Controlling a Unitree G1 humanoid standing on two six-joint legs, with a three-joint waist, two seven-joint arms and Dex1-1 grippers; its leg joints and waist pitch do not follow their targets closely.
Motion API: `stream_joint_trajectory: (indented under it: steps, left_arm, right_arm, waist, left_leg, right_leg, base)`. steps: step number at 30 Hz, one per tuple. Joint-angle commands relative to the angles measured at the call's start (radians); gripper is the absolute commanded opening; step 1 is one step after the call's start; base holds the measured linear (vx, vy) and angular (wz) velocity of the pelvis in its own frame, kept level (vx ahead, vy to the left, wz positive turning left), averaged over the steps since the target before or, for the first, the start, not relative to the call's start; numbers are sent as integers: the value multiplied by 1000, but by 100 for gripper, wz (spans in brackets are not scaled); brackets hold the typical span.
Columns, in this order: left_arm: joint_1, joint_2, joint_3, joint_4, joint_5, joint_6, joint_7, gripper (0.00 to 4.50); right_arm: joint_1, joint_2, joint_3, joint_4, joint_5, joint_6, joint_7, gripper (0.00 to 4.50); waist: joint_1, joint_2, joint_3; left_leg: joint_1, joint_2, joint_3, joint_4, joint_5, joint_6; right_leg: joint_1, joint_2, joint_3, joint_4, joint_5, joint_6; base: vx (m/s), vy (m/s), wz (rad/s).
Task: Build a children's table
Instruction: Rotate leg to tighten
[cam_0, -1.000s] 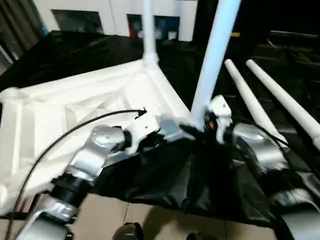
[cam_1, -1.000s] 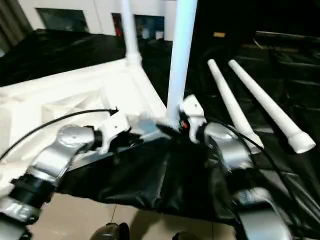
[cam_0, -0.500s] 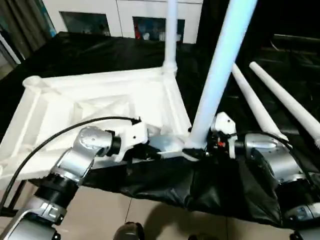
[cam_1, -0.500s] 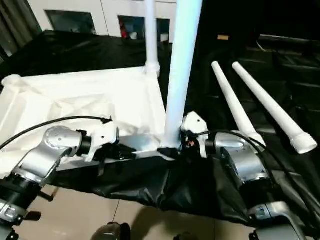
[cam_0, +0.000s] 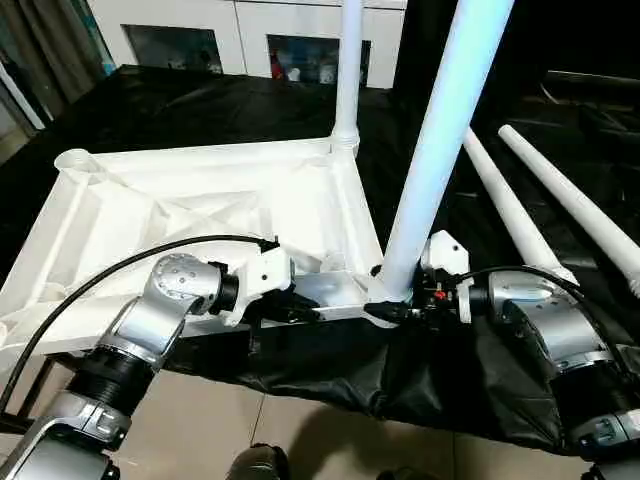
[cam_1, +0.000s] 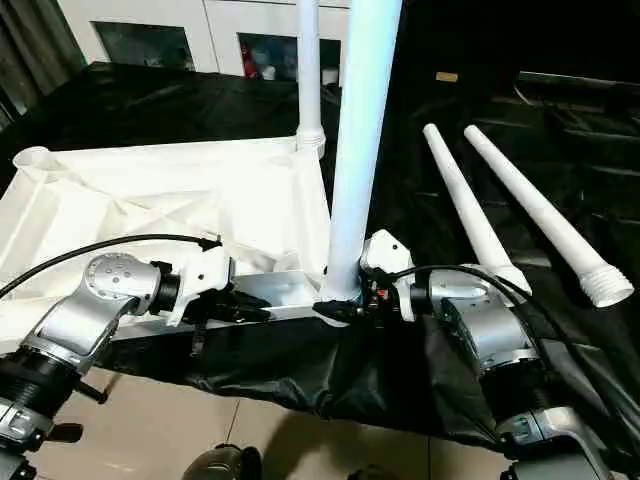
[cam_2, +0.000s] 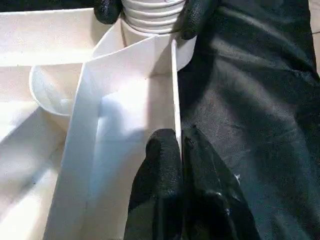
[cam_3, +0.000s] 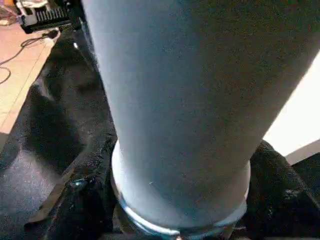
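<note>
Nearest, the left gripper (cam_2: 179, 150) has its jaws pinched on the tabletop's (cam_0: 200, 200) near rim, while the right gripper (cam_0: 392, 308) has its jaws closed around the base of the upright leg (cam_0: 440, 140) at the tabletop's near right corner. Farther off, a second leg (cam_0: 347, 75) stands in the far right corner, and two loose legs (cam_1: 520, 205) lie on the black-draped table (cam_0: 180, 105) to the right.

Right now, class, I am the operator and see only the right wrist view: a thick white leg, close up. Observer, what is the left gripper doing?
Observer: The left gripper is shut on a thin edge wall of the tabletop, close to the near corner socket.
Operator: How many legs stand in sockets?
Observer: Two: the near leg beside the right gripper, and a far leg in the far corner socket.
Operator: Where are the other legs?
Observer: Two loose legs lie side by side on the black cloth, to the right of the tabletop.
</note>
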Motion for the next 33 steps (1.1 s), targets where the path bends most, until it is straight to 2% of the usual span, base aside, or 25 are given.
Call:
stream_joint_trajectory:
  steps: [1,2,3,5,6,7,8,9,11,12,13,16,17,19,21,24,26,29,30,32,33]
  left_arm:
    - [-38,-46,0,16,14,21,72,0]
    - [-59,-80,14,47,31,47,148,0]
    - [-82,-121,32,81,43,80,233,0]
    - [-100,-157,47,104,50,108,303,0]
    - [-113,-181,55,120,55,132,352,0]
    - [-129,-216,61,143,62,153,410,0]
    - [-130,-220,62,146,63,155,417,0]
    - [-155,-280,68,186,78,183,510,0]
    - [-162,-296,61,198,90,179,532,0]
    - [-170,-321,52,217,105,172,555,0]
    - [-171,-334,49,220,109,172,559,0]
    - [-169,-344,29,215,122,158,548,0]
    - [-168,-342,22,214,127,154,546,0]
    - [-165,-332,2,209,138,141,533,0]
    - [-156,-316,-4,195,136,138,505,0]
    - [-149,-299,-3,188,135,124,477,0]
    - [-141,-281,-4,178,136,120,451,0]
    - [-120,-241,-2,150,125,106,387,0]
    - [-105,-210,0,125,103,81,332,0]
    - [-99,-197,0,114,94,80,309,0]
    - [-86,-174,0,94,74,58,258,0]
  right_arm:
    - [4,43,-10,27,-14,23,-97,277]
    - [-7,77,-28,61,-29,26,-182,277]
    - [-25,118,-51,107,-45,30,-290,277]
    - [-43,153,-70,153,-57,29,-381,277]
    - [-57,176,-84,186,-59,29,-441,277]
    - [-80,213,-108,235,-60,37,-541,276]
    - [-82,218,-111,239,-60,37,-551,276]
    - [-111,281,-148,297,-52,38,-685,276]
    - [-119,302,-155,307,-59,40,-730,276]
    - [-130,331,-164,321,-66,39,-770,276]
    - [-135,344,-167,323,-68,36,-775,276]
    - [-144,354,-164,323,-76,18,-767,276]
    - [-145,353,-161,323,-78,13,-762,311]
    - [-148,351,-159,322,-75,9,-752,346]
    - [-151,331,-135,317,-96,-13,-721,353]
    - [-148,313,-124,302,-109,-34,-691,388]
    - [-140,293,-118,282,-109,-42,-648,388]
    - [-125,239,-99,255,-110,-56,-549,388]
    - [-113,196,-88,241,-106,-77,-462,388]
    - [-107,182,-86,229,-98,-76,-430,388]
    - [-94,153,-74,203,-88,-87,-362,388]
  waist:
    - [-2,-4,-81]
    - [-3,-3,-81]
    - [-8,-4,-75]
    - [-13,-7,-74]
    - [-14,-3,-75]
    - [-18,-4,-73]
    - [-21,-5,-71]
    - [-25,-5,-67]
    - [-24,-2,-67]
    - [-22,-4,-70]
    - [-20,-2,-73]
    - [-18,-1,-76]
    - [-19,-1,-75]
    - [-21,-1,-74]
    - [-22,1,-73]
    - [-24,0,-74]
    - [-22,-2,-75]
    - [-21,-3,-78]
    - [-20,-4,-80]
    - [-19,-5,-84]
    - [-18,-2,-85]
  left_leg:
    - [37,60,-21,-61,-117,93]
    - [38,60,-20,-62,-131,85]
    - [43,58,-20,-67,-178,49]
    - [44,56,-22,-73,-223,6]
    - [45,56,-24,-73,-230,-4]
    - [43,55,-24,-75,-235,-5]
    - [42,55,-24,-77,-240,-9]
    - [47,51,-24,-80,-282,-21]
    - [53,52,-26,-82,-303,-32]
    - [50,51,-26,-82,-295,-29]
    - [49,52,-25,-82,-262,-18]
    - [45,52,-25,-80,-231,1]
    - [45,52,-25,-81,-226,8]
    - [46,53,-25,-83,-240,11]
    - [48,55,-26,-86,-268,5]
    - [47,55,-26,-87,-261,2]
    - [45,53,-24,-84,-245,10]
    - [41,54,-23,-80,-199,35]
    - [40,54,-23,-77,-177,45]
    - [36,53,-22,-73,-149,62]
    - [35,54,-21,-69,-119,86]
  right_leg:
    - [44,-84,40,-62,84,-298]
    - [43,-85,41,-65,62,-298]
    - [39,-87,43,-76,-26,-296]
    - [42,-90,44,-82,-126,-275]
    - [42,-91,46,-83,-141,-260]
    - [41,-88,46,-86,-140,-256]
    - [40,-88,47,-86,-143,-254]
    - [38,-88,48,-94,-205,-241]
    - [37,-91,50,-101,-240,-225]
    - [41,-91,50,-100,-229,-220]
    - [42,-90,50,-98,-169,-218]
    - [46,-89,47,-93,-108,-219]
    - [46,-88,46,-92,-93,-223]
    - [45,-88,46,-94,-104,-225]
    - [44,-89,46,-97,-136,-222]
    - [45,-88,46,-96,-123,-224]
    - [47,-90,47,-96,-107,-227]
    - [51,-90,46,-91,-50,-235]
    - [54,-89,44,-87,-16,-243]
    - [56,-89,43,-81,32,-248]
    - [57,-87,41,-76,87,-261]
  base:
    - [0,0,0]
    - [0,0,0]
    - [0,0,0]
    - [-28,3,-1]
    - [0,0,0]
    - [0,0,0]
    - [0,0,0]
    - [0,0,0]
    - [0,0,0]
    - [0,0,0]
    - [0,0,0]
    - [0,0,0]
    - [0,0,0]
    - [0,0,0]
    - [0,0,0]
    - [0,0,0]
    - [0,0,0]
    - [0,0,0]
    - [0,0,0]
    - [0,0,0]
    - [0,0,0]
